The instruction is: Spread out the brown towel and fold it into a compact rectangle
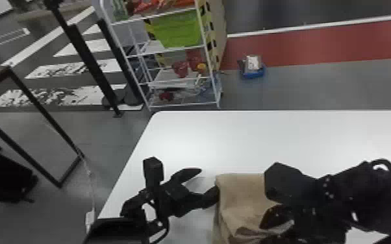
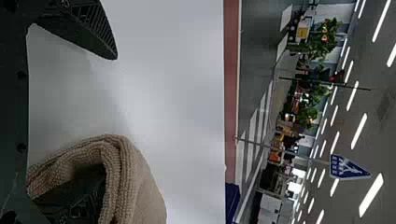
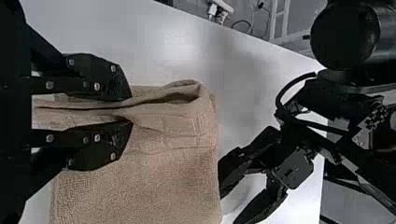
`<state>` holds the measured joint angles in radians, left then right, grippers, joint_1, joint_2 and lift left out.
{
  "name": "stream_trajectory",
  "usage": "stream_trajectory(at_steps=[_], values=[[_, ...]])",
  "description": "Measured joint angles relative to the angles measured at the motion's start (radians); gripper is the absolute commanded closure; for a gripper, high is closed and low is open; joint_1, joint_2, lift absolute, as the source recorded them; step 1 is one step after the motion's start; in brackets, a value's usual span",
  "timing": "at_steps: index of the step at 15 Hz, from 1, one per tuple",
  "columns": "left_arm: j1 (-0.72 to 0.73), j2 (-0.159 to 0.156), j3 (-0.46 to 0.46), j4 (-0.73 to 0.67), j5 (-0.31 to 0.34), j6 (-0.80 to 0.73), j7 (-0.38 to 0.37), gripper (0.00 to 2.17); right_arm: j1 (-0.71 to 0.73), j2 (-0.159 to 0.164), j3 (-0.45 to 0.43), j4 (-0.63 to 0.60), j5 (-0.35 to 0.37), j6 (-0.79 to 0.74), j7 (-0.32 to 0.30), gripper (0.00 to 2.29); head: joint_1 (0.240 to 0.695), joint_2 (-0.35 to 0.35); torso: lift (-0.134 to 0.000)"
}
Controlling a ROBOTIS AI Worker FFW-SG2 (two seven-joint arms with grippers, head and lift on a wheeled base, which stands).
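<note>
The brown towel [image 1: 242,194] lies folded near the table's front edge, between the grippers. At its left side is my left gripper [image 1: 209,181], open, one finger touching the towel's edge. My right gripper [image 1: 263,233] is over the towel's right part. In the left wrist view, the left gripper [image 2: 108,114] has one finger bare above the table and the other partly hidden inside a fold of the towel [image 2: 133,186]. Seen from the right wrist, the right gripper [image 3: 131,110] is opening around a ridge of the towel [image 3: 154,182], whose layers gape at a loop beyond the fingertips.
The white table [image 1: 269,139] extends behind and to the right of the towel, its left edge close to the left arm. Beyond it stand a white wire shelf [image 1: 185,78] and a blue container [image 1: 253,73] on the floor. A dark-framed table [image 1: 47,120] stands at the left.
</note>
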<state>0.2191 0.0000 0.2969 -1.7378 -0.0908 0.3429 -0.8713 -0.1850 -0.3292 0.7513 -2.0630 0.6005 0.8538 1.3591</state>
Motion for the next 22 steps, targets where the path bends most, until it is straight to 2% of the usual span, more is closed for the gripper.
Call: stream_trajectory(at_steps=[3, 4, 6, 8, 9, 17, 22], values=[[0.004, 0.0, 0.001, -0.004, 0.0, 0.0, -0.001, 0.07, 0.007, 0.011, -0.106, -0.006, -0.152, 0.055, 0.0, 0.12, 0.695, 0.35, -0.124], [0.004, 0.0, 0.001, -0.004, 0.0, 0.0, -0.002, 0.07, 0.012, 0.021, -0.153, -0.007, -0.213, 0.069, 0.0, 0.25, 0.695, 0.35, -0.124], [0.005, 0.0, 0.002, -0.005, 0.001, 0.0, -0.003, 0.07, 0.019, 0.042, -0.215, -0.004, -0.287, 0.084, 0.0, 0.71, 0.695, 0.35, -0.124], [0.006, 0.0, 0.002, -0.005, 0.001, 0.0, -0.005, 0.07, 0.023, 0.055, -0.23, 0.019, -0.299, 0.083, 0.0, 1.75, 0.695, 0.35, -0.124], [0.006, 0.0, 0.002, -0.006, 0.001, 0.0, -0.005, 0.07, 0.024, 0.06, -0.225, 0.031, -0.294, 0.077, 0.0, 1.84, 0.695, 0.35, -0.124], [0.008, 0.0, 0.002, -0.008, 0.001, -0.002, -0.009, 0.07, 0.025, 0.101, -0.092, 0.139, -0.148, -0.03, 0.0, 1.93, 0.695, 0.35, -0.124], [0.018, 0.0, 0.015, -0.031, 0.003, -0.003, -0.022, 0.06, 0.025, 0.103, -0.076, 0.158, -0.109, -0.044, 0.0, 1.93, 0.695, 0.35, -0.124]])
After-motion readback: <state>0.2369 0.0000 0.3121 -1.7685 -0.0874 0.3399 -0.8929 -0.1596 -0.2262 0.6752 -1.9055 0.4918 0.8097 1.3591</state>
